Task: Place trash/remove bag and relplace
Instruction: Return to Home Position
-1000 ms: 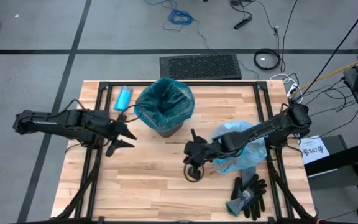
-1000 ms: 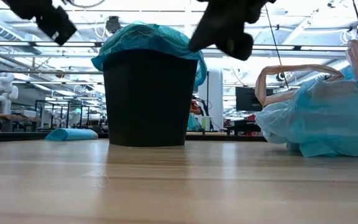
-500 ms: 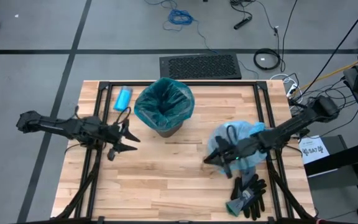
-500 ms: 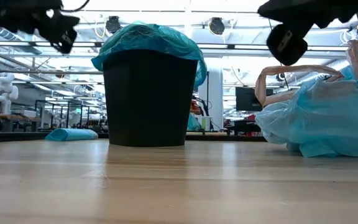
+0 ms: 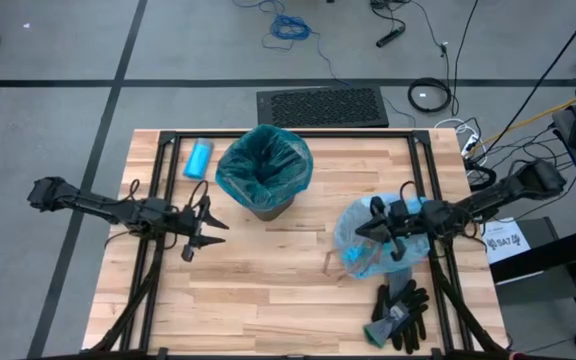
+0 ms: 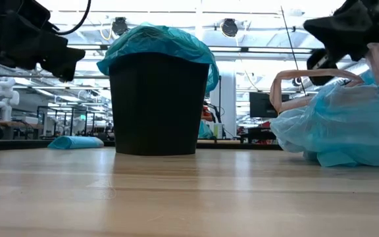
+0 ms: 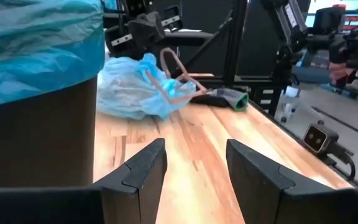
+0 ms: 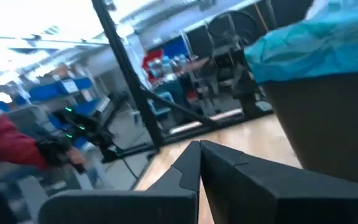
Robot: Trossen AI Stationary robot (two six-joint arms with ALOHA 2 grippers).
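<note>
High view: both arms have pulled away from the black round bin with teal liner (image 6: 156, 105), right gripper (image 8: 199, 149) pinched closed, empty, to its right, left gripper (image 7: 194, 148) part open to its left, so homing, job looks done.

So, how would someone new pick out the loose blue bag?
Find the black bin at the table's far middle. On its right-arm side a stuffed bag lies beside the dark gloves. It is pale sky-blue, unlike the teal liner in the bin.

Bright, even light fell from ceiling lamps (image 6: 229, 26); shadows on the table (image 5: 268, 290) were faint; glare possibly whitened the background.
</note>
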